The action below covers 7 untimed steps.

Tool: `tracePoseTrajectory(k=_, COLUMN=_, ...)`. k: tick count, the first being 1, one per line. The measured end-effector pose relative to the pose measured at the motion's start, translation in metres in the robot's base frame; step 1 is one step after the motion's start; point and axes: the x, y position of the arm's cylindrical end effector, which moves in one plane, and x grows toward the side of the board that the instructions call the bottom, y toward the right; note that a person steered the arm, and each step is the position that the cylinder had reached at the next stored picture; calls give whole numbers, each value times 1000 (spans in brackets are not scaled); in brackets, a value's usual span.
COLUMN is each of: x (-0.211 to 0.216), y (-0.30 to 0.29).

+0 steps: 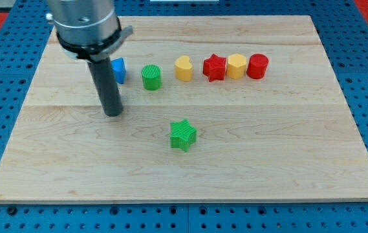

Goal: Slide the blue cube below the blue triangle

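Tip near-left of the row, touching no block.
You see no claw, only a rod. One blue block, shape unclear, sits far-left on the table, half-hidden behind the rod, left of the green cylinder.

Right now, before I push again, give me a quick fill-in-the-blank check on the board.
1. My tip rests on the board to the view's ____ of the green star.
2. The block at the view's right end of the row is coloured ____.
3. The yellow heart sits between the green cylinder and the red ____.
4. The rod partly hides a ____ block.

Missing words: left; red; star; blue
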Motion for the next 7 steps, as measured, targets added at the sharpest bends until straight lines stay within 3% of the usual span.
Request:
tracePoseTrajectory(k=3, x=-11, y=27)
tracePoseTrajectory(k=5, x=0, y=-25)
tracePoseTrajectory(k=7, x=-18, y=-33)
